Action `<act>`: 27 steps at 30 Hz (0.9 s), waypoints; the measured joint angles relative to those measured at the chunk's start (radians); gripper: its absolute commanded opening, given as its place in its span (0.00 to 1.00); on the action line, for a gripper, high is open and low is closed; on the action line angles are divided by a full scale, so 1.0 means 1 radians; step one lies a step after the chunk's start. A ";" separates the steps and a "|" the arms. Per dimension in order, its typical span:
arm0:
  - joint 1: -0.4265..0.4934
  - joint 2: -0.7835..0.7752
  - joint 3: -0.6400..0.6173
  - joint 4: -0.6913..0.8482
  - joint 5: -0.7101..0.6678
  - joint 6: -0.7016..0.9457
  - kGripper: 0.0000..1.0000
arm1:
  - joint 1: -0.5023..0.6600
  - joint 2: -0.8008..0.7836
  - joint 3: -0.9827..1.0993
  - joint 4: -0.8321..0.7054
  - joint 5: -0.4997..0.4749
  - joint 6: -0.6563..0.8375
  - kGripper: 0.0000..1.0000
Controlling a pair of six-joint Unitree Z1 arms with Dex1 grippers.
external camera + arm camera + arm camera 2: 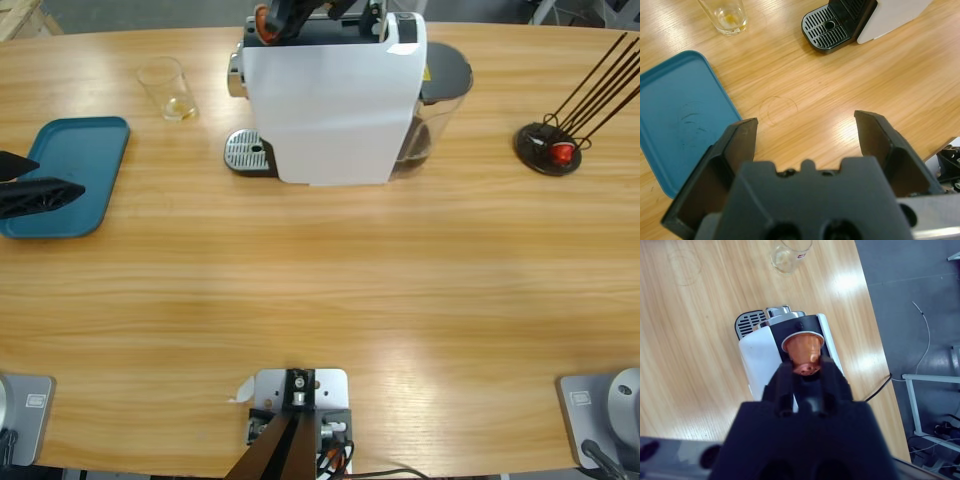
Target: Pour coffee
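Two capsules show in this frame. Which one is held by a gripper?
The orange capsule, pinched in the right gripper above the coffee machine. The red capsule sits on the black holder base, untouched.

Left pincer: in the high view we see only its black tip, the arm cut off by the left edge. Right pincer: cut off by the top edge above the coffee machine. Glass: rim cropped in both wrist views; its pale contents too scant for us to identify. Tray: left part runs out of the left wrist view.
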 measured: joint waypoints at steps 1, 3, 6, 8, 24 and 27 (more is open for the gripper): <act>0.000 0.000 0.000 0.000 0.000 0.000 0.83 | 0.000 0.000 0.000 0.000 0.000 0.000 1.00; 0.000 0.000 0.000 0.000 0.000 0.000 0.83 | 0.000 0.000 0.000 0.000 0.000 0.000 1.00; 0.000 0.000 0.000 0.000 0.000 0.000 0.83 | 0.000 0.001 0.000 0.000 0.000 0.000 1.00; 0.000 0.000 0.000 0.000 0.000 0.000 0.83 | 0.000 0.001 0.000 0.000 0.000 0.000 1.00; 0.000 0.000 0.000 0.000 0.000 0.000 0.83 | 0.044 -0.121 0.026 0.134 -0.060 0.126 0.98; 0.000 0.000 0.001 0.000 0.000 0.000 0.83 | 0.044 -0.187 0.047 0.187 -0.075 0.190 0.98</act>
